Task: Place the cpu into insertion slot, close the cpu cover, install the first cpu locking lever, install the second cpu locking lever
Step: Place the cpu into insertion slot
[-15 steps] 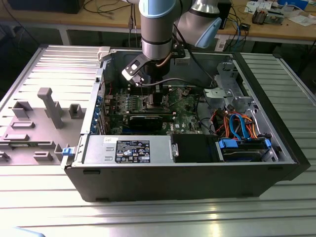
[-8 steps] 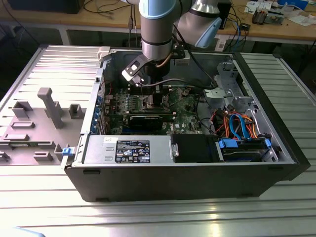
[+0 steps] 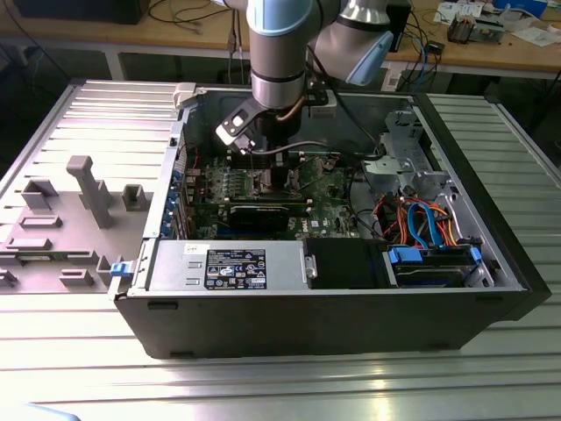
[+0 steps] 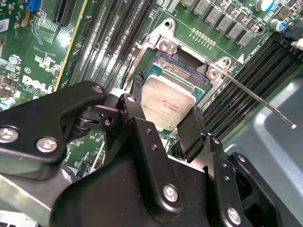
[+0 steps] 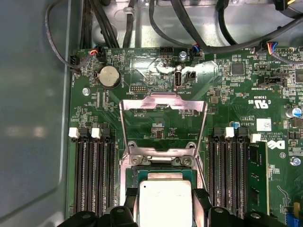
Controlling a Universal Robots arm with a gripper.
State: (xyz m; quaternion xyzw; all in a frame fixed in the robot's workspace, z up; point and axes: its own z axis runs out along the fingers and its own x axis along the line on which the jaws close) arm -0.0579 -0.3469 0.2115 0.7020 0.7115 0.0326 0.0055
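Closest to the lens in both wrist views is the black gripper (image 4: 165, 108) (image 5: 165, 201), its two fingers (image 4: 191, 127) drawn in narrow and pressed against opposite edges of the chip (image 4: 168, 97). The chip is a flat square with a pale silver-grey metal top, faint print on it, and a thin green border around the metal. It sits over the socket (image 4: 181, 64), whose dark centre and silvery rim show past one edge of the chip. It looks slightly tilted and may not be fully seated, though that is hard to judge from these angles.

The first wrist view shows the cover (image 5: 163, 100) standing open above the socket, a thin silvery frame with the green board (image 5: 222, 113) visible through its window. Long black memory slots (image 5: 94, 175) run on either side.

The second wrist view shows a thin metal rod (image 4: 258, 100) reaching out from the socket's corner toward the grey case wall.

The exterior view shows the arm (image 3: 279, 53) reaching down into an open computer case (image 3: 307, 324) on a ribbed metal table (image 3: 263, 386). Grey plastic fixtures (image 3: 88, 184) stand on the exterior view's left.
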